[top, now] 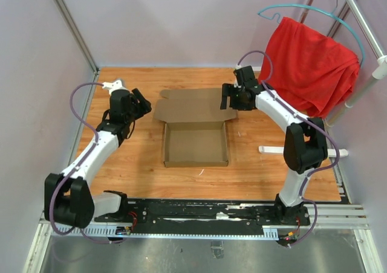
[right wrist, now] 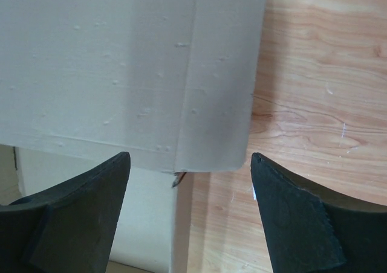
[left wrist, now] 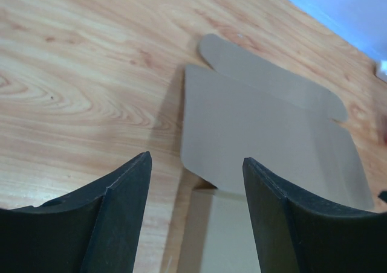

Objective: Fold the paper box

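Note:
The paper box (top: 195,143) is plain brown cardboard in the middle of the wooden table. Its walls stand up as a shallow tray, and its lid (top: 195,107) lies open and flat behind it. My left gripper (top: 140,104) is open and empty, just left of the lid's left flap. In the left wrist view (left wrist: 196,164) the lid (left wrist: 266,128) lies ahead between the fingers. My right gripper (top: 230,96) is open and empty above the lid's right flap. In the right wrist view (right wrist: 190,164) that flap's corner (right wrist: 217,104) sits between the fingers.
A red cloth (top: 311,64) hangs on a blue hanger from a white rack (top: 363,19) at the back right. A white bar (top: 302,151) lies on the table right of the box. Pale grey-white walls close the sides and back.

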Action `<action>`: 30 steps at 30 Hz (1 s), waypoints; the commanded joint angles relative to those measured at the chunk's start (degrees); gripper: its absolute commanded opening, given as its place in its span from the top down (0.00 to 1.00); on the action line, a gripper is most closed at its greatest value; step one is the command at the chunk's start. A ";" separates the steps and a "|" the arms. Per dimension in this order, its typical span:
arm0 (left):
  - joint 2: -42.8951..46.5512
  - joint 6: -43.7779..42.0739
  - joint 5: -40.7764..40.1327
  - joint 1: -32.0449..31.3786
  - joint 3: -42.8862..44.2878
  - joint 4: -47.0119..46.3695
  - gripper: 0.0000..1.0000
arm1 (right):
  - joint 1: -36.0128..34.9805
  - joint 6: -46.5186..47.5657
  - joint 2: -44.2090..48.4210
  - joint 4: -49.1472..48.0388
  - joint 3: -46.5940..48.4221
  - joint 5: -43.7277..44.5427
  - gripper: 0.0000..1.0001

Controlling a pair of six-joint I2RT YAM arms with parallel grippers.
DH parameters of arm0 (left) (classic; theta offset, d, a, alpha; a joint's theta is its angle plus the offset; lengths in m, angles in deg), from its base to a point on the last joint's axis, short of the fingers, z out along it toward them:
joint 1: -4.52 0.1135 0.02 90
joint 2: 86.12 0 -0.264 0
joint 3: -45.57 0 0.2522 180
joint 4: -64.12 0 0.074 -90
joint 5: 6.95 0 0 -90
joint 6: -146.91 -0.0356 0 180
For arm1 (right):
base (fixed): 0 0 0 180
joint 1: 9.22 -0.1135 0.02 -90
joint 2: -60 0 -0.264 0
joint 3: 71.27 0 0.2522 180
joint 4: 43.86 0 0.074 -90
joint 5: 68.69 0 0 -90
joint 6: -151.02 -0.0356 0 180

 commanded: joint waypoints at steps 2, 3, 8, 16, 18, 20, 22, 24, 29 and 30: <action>-6.24 6.34 12.38 6.04 -2.45 -10.78 0.31 | 6.63 -2.81 -3.04 -2.00 -1.85 -8.37 0.18; -6.91 6.39 12.57 6.21 -3.05 -12.37 0.31 | 7.90 -2.96 -3.31 -3.65 -2.77 -10.30 0.18; -12.37 5.83 14.20 6.91 -3.55 -17.83 0.31 | 10.38 -2.54 -6.30 -6.91 -3.59 -16.47 0.20; -21.57 3.89 12.66 7.41 0.01 -17.36 0.34 | 10.20 -1.14 -12.90 -6.96 1.12 -22.76 0.30; -23.22 3.80 13.08 7.41 0.58 -17.73 0.34 | 10.02 -1.00 -13.66 -6.39 1.97 -22.58 0.32; -24.57 3.87 14.09 7.42 1.32 -18.42 0.36 | 9.72 -0.64 -14.04 -6.14 2.55 -22.53 0.34; -25.57 4.00 15.18 7.41 1.85 -19.33 0.38 | 9.31 -0.03 -14.35 -5.92 3.26 -22.20 0.37; -26.54 4.08 16.44 7.41 2.78 -19.56 0.40 | 8.52 0.50 -14.72 -4.40 4.60 -20.57 0.40; -28.02 3.81 18.84 7.41 4.62 -19.28 0.46 | 5.43 2.22 -15.38 -1.03 8.15 -16.61 0.43; -28.11 3.84 19.49 7.41 4.64 -19.56 0.46 | 4.86 2.49 -15.38 -0.54 8.88 -15.68 0.43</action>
